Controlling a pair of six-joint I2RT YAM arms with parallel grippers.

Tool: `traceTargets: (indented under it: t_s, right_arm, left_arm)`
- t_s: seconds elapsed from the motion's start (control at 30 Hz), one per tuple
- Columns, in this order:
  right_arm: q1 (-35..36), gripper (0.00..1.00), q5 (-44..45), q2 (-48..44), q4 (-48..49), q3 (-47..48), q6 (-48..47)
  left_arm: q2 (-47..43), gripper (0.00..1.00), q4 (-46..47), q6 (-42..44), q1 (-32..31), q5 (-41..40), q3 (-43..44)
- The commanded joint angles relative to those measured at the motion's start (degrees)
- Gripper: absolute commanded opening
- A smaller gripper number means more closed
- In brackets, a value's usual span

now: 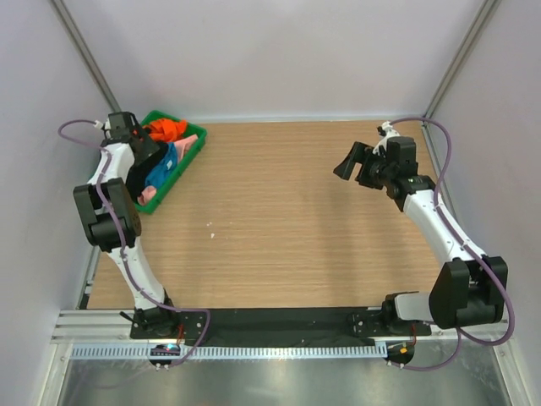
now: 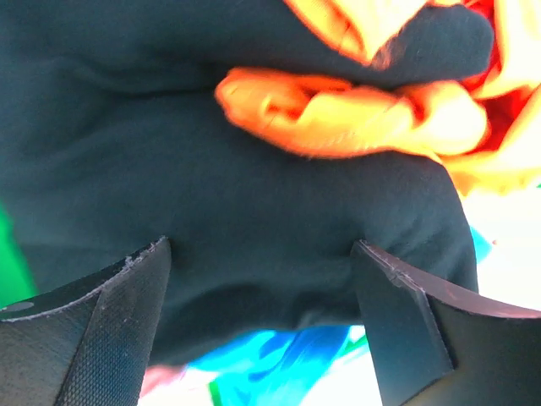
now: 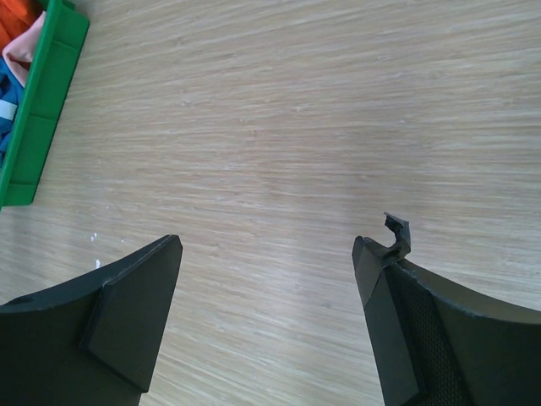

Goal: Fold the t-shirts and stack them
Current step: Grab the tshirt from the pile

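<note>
The t-shirts lie bunched in the green tray (image 1: 196, 152) at the back left: orange (image 1: 166, 129), blue (image 1: 163, 169) and pink (image 1: 149, 194). My left gripper (image 1: 145, 159) reaches down into that pile. In the left wrist view its jaws stand wide apart on either side of a bulge of the black t-shirt (image 2: 254, 194), with orange cloth (image 2: 338, 118) beyond it and blue cloth (image 2: 279, 359) beneath; the left gripper (image 2: 262, 254) is open. My right gripper (image 1: 345, 165) hovers open over bare wood at the right, and the right wrist view shows the right gripper (image 3: 266, 245) holding nothing.
The green tray (image 3: 42, 110) stands against the left wall at the table's back corner. Wooden tabletop (image 1: 287, 220) stretches between the two arms. A black strip runs along the near edge by the arm bases. Walls close in on three sides.
</note>
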Motion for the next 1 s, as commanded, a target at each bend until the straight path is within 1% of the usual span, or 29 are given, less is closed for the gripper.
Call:
traceTargets:
  t_s: [0.0,0.13,0.17,0.2,0.27,0.3,0.33,0.37,0.4,0.5,0.57,0.67,0.7,0.77,0.8,0.83,0.97]
  right_arm:
    - [0.15,0.89,-1.18,0.76,-0.19,1.55,-1.25]
    - [0.15,0.88,-1.61,2.25,-0.36,1.73,-1.60]
    - [0.15,0.86,-1.70,2.60,-0.62,1.90,-1.87]
    - [0.15,0.84,-1.88,2.95,-0.97,2.34,-2.04]
    - [0.15,0.81,-2.67,3.83,-1.41,3.04,-2.22]
    - [0.15,0.78,-2.93,4.10,-1.76,3.22,-2.31]
    - [0.24,0.77,-3.20,4.53,-1.77,3.39,-2.22]
    - [0.15,0.76,-3.29,4.80,-1.85,3.66,-2.13]
    - [0.15,0.75,-3.46,4.98,-2.03,3.83,-1.87]
    - [0.15,0.67,-5.65,5.85,-3.08,5.06,-1.96]
    - [0.15,0.65,-6.88,6.03,-3.17,5.42,-1.26]
    - [0.15,0.59,-7.77,5.77,-3.61,5.68,-0.73]
    - [0.24,0.55,-8.55,5.77,-4.05,5.85,-0.55]
    - [0.24,0.50,-10.31,5.68,-4.14,5.94,-0.03]
    - [0.24,0.45,-11.80,5.86,-4.31,6.12,0.41]
    - [0.24,0.44,-12.33,5.86,-4.58,6.29,0.76]
    - [1.02,0.44,-13.04,5.68,-6.33,7.26,1.47]
  left_arm:
    - [3.31,0.86,-1.52,-1.40,0.59,6.51,5.69]
    - [7.08,0.80,-2.84,-0.61,0.59,6.07,10.44]
    - [7.79,0.77,-3.19,-0.35,0.68,6.07,12.10]
    - [9.01,0.65,-3.63,-0.26,0.68,5.98,13.07]
    - [9.37,0.56,-3.90,-0.43,0.68,5.63,13.87]
    - [9.29,0.46,-3.99,-0.52,0.68,5.54,14.05]
    - [8.85,0.41,-3.99,-0.87,0.59,5.45,13.88]
    - [8.41,0.28,-3.99,-0.96,0.59,5.28,13.61]
    - [7.80,0.23,-3.99,-1.22,0.59,4.84,12.57]
    - [3.68,0.19,-3.55,-2.63,0.68,1.95,9.93]
    - [0.25,0.10,-3.55,-4.29,0.59,0.36,7.47]
    - [-2.91,0.06,-3.98,-5.09,0.68,-0.26,6.84]
    - [-3.71,0.00,-5.20,-6.22,0.68,-0.43,7.02]
    - [-6.69,0.00,-6.44,-7.81,0.68,-1.75,6.67]
    - [-8.01,0.00,-7.93,-9.47,0.59,-2.54,6.58]
    - [-8.90,0.00,-8.46,-10.01,0.59,-4.02,6.41]
    - [-12.59,0.00,-10.40,-10.53,0.59,-4.57,7.28]
